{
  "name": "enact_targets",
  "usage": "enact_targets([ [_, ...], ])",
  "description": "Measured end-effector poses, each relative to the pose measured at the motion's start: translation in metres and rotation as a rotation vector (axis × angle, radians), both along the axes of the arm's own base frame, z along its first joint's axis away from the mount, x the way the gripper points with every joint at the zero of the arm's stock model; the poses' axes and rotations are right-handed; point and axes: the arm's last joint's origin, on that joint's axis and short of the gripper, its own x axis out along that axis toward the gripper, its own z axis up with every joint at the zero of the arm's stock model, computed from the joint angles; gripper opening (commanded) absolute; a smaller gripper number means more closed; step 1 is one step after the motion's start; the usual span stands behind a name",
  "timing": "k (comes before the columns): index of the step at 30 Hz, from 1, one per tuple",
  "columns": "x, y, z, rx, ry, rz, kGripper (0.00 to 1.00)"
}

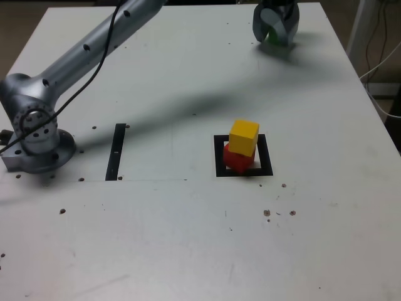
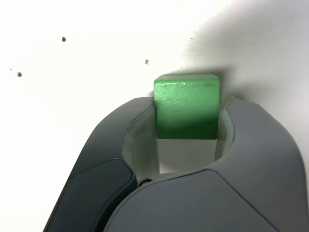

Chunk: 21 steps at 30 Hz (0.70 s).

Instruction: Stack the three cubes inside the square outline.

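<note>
A: You see first the white table, which fills the exterior view. Across it reaches the grey arm, from its base at the exterior view's left up to the far edge.

B: And the wrist view, what does it give you that the exterior view does not?

A: It gives you the grip. In the exterior view the gripper is small, at the far side of the table toward that view's right, and you see only a bit of green between the dark fingers. In the wrist view the gripper is close: the two jaws stand against opposite sides of the green cube, which sits on the white surface. You can say the fingers are closed onto the green cube.

B: And what do you see only from outside?

A: The square outline, near the middle of the table. Inside it the red cube stands, and the yellow cube sits on top of it, turned a little. The green cube is well apart from them. You also see a narrow black strip near the base of the arm, and small dark specks on the table.
</note>
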Motion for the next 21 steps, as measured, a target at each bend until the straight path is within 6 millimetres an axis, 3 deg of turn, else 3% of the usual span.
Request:
enact_targets([
  [11,-0.002,-0.001,0.007,-0.034,-0.033,-0.008,0.02],
  [21,-0.017,-0.009,0.032,-0.068,-0.027,0.002,0.02],
])
